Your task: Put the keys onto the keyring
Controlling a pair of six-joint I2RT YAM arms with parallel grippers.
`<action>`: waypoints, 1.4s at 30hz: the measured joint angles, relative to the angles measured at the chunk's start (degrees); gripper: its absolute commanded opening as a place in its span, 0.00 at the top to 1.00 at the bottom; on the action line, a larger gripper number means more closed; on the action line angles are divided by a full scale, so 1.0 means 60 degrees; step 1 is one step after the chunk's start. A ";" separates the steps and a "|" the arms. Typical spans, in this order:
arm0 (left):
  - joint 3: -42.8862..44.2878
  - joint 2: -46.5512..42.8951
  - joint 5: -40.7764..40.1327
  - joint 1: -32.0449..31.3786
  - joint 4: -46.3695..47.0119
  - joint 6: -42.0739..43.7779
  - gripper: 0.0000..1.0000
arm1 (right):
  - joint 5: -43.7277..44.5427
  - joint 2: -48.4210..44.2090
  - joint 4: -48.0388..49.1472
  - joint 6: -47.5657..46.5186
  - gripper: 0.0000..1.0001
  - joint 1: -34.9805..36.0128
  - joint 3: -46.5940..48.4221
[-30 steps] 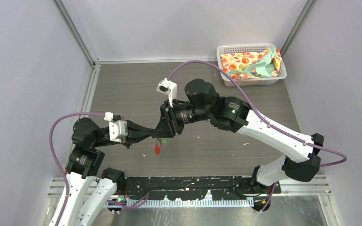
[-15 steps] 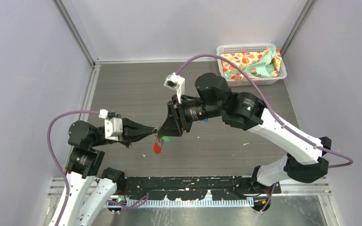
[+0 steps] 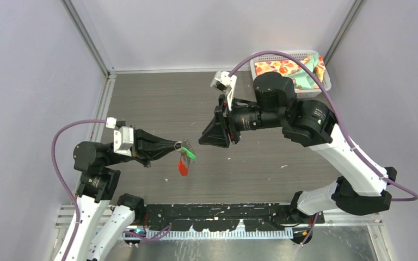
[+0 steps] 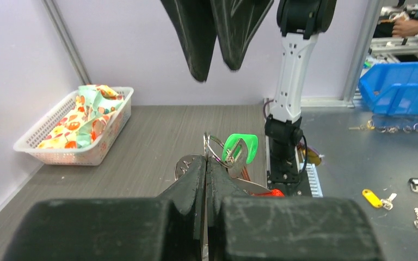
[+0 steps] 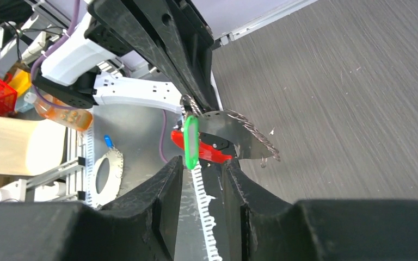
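Nearest, left gripper (image 4: 205,163) pressed together on the wire of the keyring (image 4: 213,145), held above the table (image 3: 152,103); green key (image 4: 239,149) on the ring, red tag (image 3: 182,168) dangling below. Just beyond, right gripper (image 3: 201,141) slightly parted, holding nothing. Far right corner: white basket (image 3: 261,57) of patterned cloth (image 3: 288,70). Pale lilac walls (image 3: 212,32).

Far right corner of the dark wood-grain surface (image 3: 152,103): a white slotted basket (image 3: 326,82) sits close to the pale walls (image 3: 207,32), stuffed with crumpled cloth (image 3: 305,73), fruity orange print and mint green. Past the surface's edge, the left wrist view catches a blue plastic bin (image 4: 400,87)
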 measured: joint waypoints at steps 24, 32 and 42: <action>0.0554 0.0244 -0.0310 -0.0047 0.1031 -0.1300 1.00 | -0.0637 0.0980 0.0459 -0.1166 0.62 0.0146 0.0805; 0.0576 0.0306 -0.0310 -0.0062 0.1035 -0.1443 1.00 | -0.0758 0.1056 0.0681 -0.1351 0.65 0.0339 0.0805; 0.0725 0.0306 -0.0306 -0.0062 0.1038 -0.1468 1.00 | -0.0747 0.1253 0.0674 -0.1548 0.66 0.0412 0.0805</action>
